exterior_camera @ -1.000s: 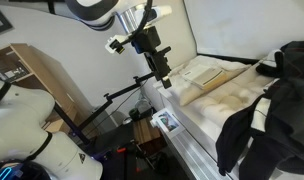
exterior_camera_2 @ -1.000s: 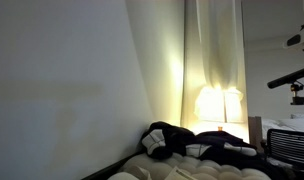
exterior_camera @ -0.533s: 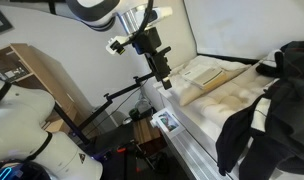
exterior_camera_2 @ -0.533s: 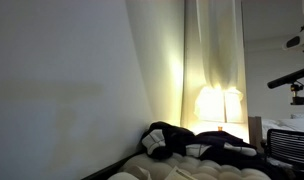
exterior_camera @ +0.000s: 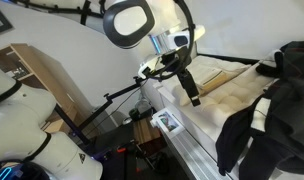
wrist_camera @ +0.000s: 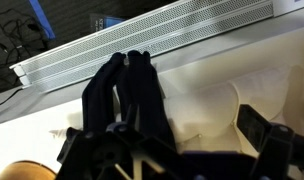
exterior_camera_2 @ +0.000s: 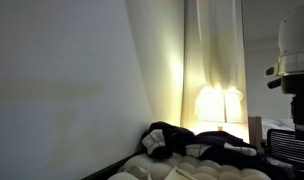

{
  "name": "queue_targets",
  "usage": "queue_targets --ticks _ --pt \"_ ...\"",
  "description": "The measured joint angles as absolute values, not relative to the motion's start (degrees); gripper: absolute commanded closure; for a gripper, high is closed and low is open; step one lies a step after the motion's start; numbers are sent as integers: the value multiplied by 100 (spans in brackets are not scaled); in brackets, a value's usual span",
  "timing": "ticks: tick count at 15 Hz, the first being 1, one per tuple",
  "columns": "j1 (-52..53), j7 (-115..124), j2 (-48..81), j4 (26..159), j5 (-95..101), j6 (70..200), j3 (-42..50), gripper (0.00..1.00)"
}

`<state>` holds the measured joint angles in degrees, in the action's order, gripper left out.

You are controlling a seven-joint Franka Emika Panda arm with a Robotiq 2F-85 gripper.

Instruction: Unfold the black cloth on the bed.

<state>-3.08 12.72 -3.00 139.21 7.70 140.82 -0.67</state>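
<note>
The tool (exterior_camera: pixel 195 99) hangs over the edge of the bed worktop (exterior_camera: pixel 227 95), its fingers (wrist_camera: pixel 142 90) wide open and gripping nothing. The black cloth (exterior_camera: pixel 272 115) lies crumpled close to the tool on the worktop.

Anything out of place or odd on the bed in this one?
The black cloth lies bunched in a crumpled heap on the bed, not spread flat. Nothing looks spilled or damaged. The gripper hangs over the bed, close to the cloth.
</note>
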Motion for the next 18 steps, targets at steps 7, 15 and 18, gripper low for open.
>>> queue_targets --ticks 7,15,18 --pt "-215 2837 828 13120 1907 14408 185 0" --pt "55 3380 1784 12298 2076 14405 549 0" --pt "91 3225 2055 12089 1881 14405 551 0"
